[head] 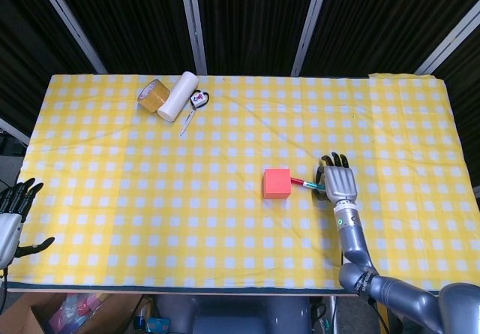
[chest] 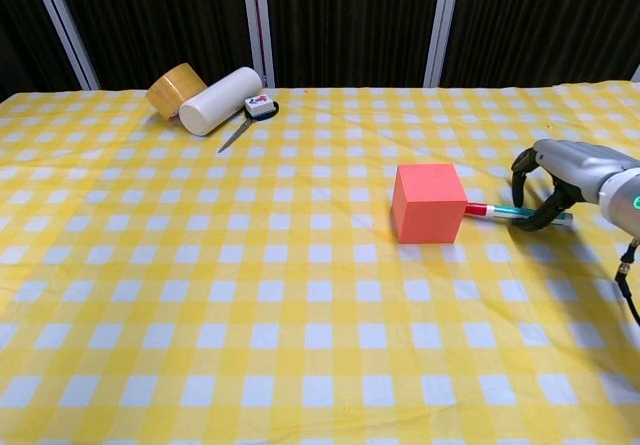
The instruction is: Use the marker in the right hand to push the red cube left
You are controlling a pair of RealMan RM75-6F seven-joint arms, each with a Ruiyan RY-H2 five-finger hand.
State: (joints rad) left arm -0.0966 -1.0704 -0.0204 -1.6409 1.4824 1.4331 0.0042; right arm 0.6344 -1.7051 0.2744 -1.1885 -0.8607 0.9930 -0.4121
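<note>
One wide table draped in a yellow-and-white checked cloth (head: 225,221) fills both of my views, and I take the solid red cube (head: 277,183) as my landmark; it sits on the cloth a little right of the table's middle. My right hand (head: 339,181) is just right of the cube, palm down, fingers curled over the rear of the slim marker with a red tip and teal body (chest: 505,211). The hand grips that marker, and its red tip touches the cube's right face in the chest view. My left hand (head: 13,215) hangs far left of the cube, off the table's near-left edge, fingers spread and holding nothing. Far up and left of the cube, near the back edge, lies a white cylinder (head: 177,95) on its side, with a roll of tan tape (head: 153,95) touching its left side. Just right of the cylinder sits a small white tape measure with a red and blue mark (head: 199,98), and beside it a thin metal blade (chest: 235,134) points toward the near left of the table.
</note>
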